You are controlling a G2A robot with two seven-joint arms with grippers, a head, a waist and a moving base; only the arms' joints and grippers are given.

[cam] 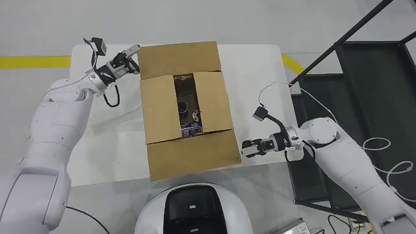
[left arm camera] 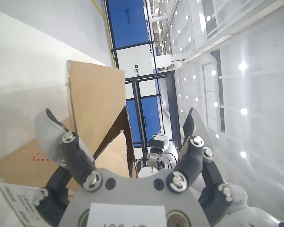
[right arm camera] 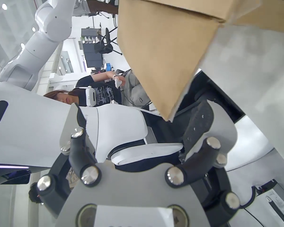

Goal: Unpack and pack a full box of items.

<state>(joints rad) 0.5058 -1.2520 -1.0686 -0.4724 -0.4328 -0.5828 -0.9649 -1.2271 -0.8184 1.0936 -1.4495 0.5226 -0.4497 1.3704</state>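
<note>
A brown cardboard box stands in the middle of the white table. Its side flaps are half shut, and a narrow gap between them shows a dark round item and a blue-labelled packet. My left gripper hovers open at the box's far left corner, beside the raised far flap; in the left wrist view the left gripper holds nothing. My right gripper is open at the box's near right corner. A flap's corner pokes between the fingers of the right gripper, untouched.
A black metal rack stands close to the table's right side, with white cables trailing by the right arm. A yellow floor line runs off to the left. Bare table lies to the left and right of the box.
</note>
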